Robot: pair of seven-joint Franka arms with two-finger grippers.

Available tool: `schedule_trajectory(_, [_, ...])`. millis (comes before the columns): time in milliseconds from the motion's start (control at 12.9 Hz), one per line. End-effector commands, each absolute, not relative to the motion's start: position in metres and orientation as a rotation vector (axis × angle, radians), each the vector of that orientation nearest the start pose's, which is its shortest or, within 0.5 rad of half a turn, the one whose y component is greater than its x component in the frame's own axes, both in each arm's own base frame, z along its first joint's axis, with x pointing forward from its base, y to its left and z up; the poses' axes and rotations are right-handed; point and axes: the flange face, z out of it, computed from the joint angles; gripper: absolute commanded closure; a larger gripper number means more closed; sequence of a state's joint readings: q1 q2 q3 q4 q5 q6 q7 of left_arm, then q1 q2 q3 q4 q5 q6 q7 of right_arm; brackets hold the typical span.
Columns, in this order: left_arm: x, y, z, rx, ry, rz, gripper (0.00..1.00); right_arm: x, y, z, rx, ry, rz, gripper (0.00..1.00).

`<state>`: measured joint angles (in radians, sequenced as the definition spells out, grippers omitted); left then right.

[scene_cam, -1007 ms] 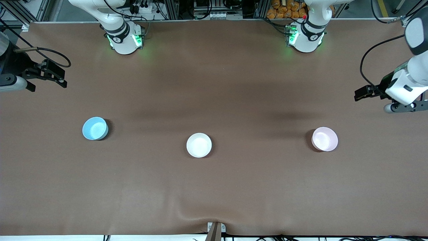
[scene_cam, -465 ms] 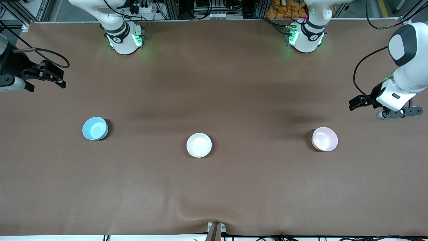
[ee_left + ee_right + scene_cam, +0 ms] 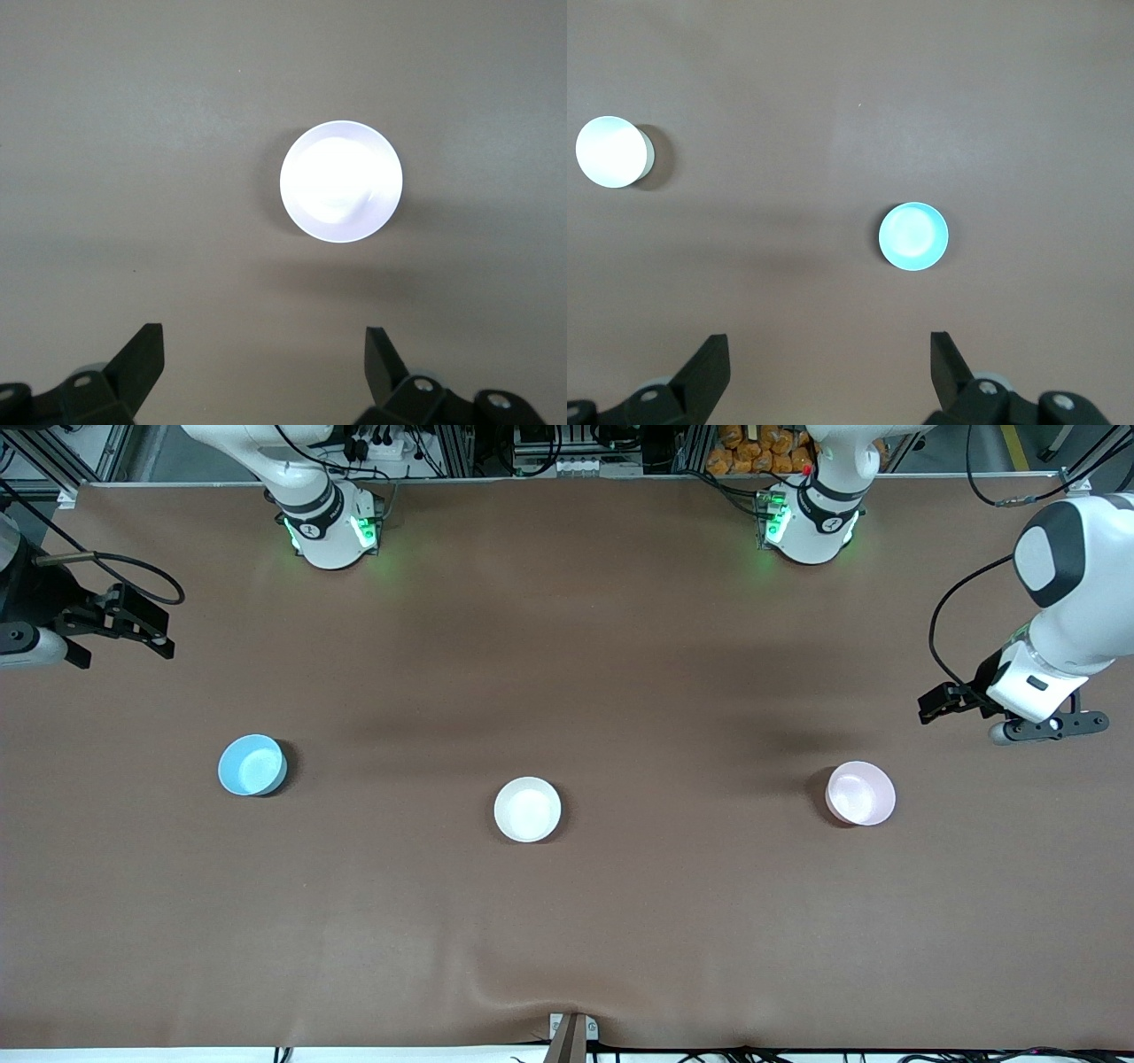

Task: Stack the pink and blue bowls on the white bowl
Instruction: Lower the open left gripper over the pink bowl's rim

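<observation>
Three bowls stand in a row on the brown table. The white bowl is in the middle, the light blue bowl toward the right arm's end, and the pale pink bowl toward the left arm's end. All three are apart and empty. My left gripper is open and empty, up over the table beside the pink bowl, which its wrist view shows ahead of the open gripper. My right gripper is open and empty over the table's end. Its wrist view shows the blue bowl, the white bowl and the open gripper.
The right arm's base and the left arm's base stand along the table's back edge. A small metal bracket sits at the front edge, where the brown cover is wrinkled.
My left arm has swung in from the table's end toward the pink bowl. My right gripper has hardly moved. The bowls have not moved.
</observation>
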<state>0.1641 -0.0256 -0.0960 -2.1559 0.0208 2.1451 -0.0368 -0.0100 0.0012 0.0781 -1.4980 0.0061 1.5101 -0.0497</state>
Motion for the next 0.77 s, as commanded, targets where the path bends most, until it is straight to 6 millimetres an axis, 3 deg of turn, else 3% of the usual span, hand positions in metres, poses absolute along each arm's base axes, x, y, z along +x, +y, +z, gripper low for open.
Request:
schedule_trajectory(0, [0.528,0.041,0.404,-3.121,-0.125,-0.063,0.0,0.551,0.035,0.658,-3.119,-0.198,-0.022,0.0])
schedule_trajectory(232, [0.535,0.048,0.381,-3.122,-0.143,-0.126,0.0,0.551,0.035,0.658,-3.119,-0.198,-0.022,0.0])
schedule_trajectory(697, [0.571,0.058,0.302,-3.135,-0.175,-0.254,0.0,0.551,0.035,0.657,-3.119,-0.198,-0.022,0.0])
